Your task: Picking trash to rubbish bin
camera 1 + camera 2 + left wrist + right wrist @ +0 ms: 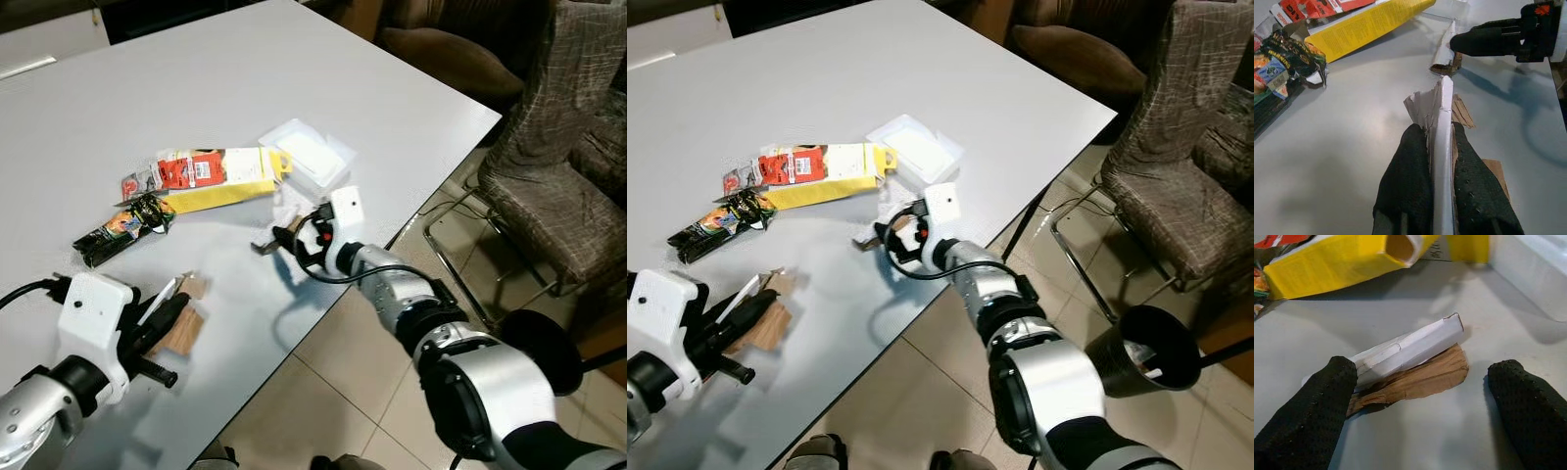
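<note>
From my head cameras I see a white table (pixel 196 88) carrying a flattened yellow cardboard box with a red label (pixel 211 176), a crumpled dark snack wrapper (pixel 122 227) at its end and a clear plastic lid (pixel 309 152) beyond it. My left gripper (pixel 167 315) sits near the table's front edge, clamped on a torn white-and-brown cardboard scrap (pixel 181 323). My right gripper (pixel 279 238) reaches in from the table's side toward a small folded white-and-brown cardboard piece (pixel 266 243). A black round rubbish bin (pixel 1141 351) stands on the tiled floor beside a grey-covered chair (pixel 1176 166). Along my left wrist, both fingers (pixel 1405 186) press the white scrap edge between them, with my right gripper's black tips ahead. Along my right wrist, my fingers (pixel 1317 406) are spread apart, one touching the folded piece (pixel 1410 357), the yellow box just behind it.
</note>
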Controlling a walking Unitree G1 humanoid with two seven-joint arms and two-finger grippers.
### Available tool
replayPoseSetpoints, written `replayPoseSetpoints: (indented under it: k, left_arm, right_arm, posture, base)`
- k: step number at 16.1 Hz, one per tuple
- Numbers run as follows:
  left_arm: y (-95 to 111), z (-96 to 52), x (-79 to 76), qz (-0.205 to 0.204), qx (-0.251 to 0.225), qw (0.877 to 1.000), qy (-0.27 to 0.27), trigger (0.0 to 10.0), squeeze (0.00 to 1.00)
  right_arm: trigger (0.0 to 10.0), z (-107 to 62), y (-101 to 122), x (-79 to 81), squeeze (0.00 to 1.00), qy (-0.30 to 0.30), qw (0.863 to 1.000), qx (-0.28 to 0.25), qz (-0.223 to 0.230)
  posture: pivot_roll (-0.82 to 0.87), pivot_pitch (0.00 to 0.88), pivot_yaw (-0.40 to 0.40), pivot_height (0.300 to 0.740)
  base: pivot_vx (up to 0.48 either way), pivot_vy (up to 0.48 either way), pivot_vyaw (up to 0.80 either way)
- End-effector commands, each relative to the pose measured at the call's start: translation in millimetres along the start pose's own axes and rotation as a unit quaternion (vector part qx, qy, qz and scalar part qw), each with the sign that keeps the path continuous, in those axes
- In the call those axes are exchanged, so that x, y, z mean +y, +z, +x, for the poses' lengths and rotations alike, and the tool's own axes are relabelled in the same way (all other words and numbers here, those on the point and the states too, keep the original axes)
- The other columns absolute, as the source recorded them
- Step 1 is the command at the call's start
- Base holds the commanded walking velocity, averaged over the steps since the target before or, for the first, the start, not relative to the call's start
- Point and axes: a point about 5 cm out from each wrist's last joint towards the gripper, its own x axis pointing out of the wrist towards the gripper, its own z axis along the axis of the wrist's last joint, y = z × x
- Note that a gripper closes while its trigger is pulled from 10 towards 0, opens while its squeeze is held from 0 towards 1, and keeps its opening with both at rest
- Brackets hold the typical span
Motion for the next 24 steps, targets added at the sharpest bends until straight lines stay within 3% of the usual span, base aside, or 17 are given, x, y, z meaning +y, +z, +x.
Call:
replayPoseSetpoints:
  k: [1,2,3,4,24]
  left_arm:
    - [3.7,-4.4,-2.5,0.004,-0.002,1.000,-0.003,0.0,0.00]
    - [3.2,-6.1,-2.0,0.005,0.001,1.000,-0.001,0.0,0.00]
    - [2.8,-6.6,-1.9,0.006,0.003,1.000,0.000,0.0,0.00]
    - [2.2,-7.1,-2.2,0.007,0.006,1.000,-0.001,0.0,0.00]
    - [-1.8,-2.2,-7.1,0.007,0.018,0.999,-0.030,0.0,0.00]
  right_arm:
    - [10.0,-4.3,-22.9,0.4,0.00,0.003,0.999,0.045,0.015]
    - [6.8,-4.2,-25.9,1.1,0.00,-0.001,0.998,0.060,-0.002]
    - [2.0,-4.3,-27.3,0.9,0.00,-0.005,0.998,0.067,-0.007]
    - [0.0,-4.7,-29.9,0.3,0.00,-0.012,0.997,0.079,-0.017]
    - [0.0,-6.0,-27.2,-4.2,0.00,-0.024,0.997,0.069,0.002]
  posture:
    - [0.30,0.194,-0.175,0.740]
    - [0.30,0.193,-0.175,0.740]
    - [0.30,0.192,-0.175,0.740]
    - [0.30,0.189,-0.175,0.740]
    - [0.31,0.148,-0.173,0.740]
  base:
    - [0.000,0.000,0.00]
    - [0.000,0.000,0.00]
    - [0.000,0.000,0.00]
    - [0.000,0.000,0.00]
    - [0.000,0.000,0.00]
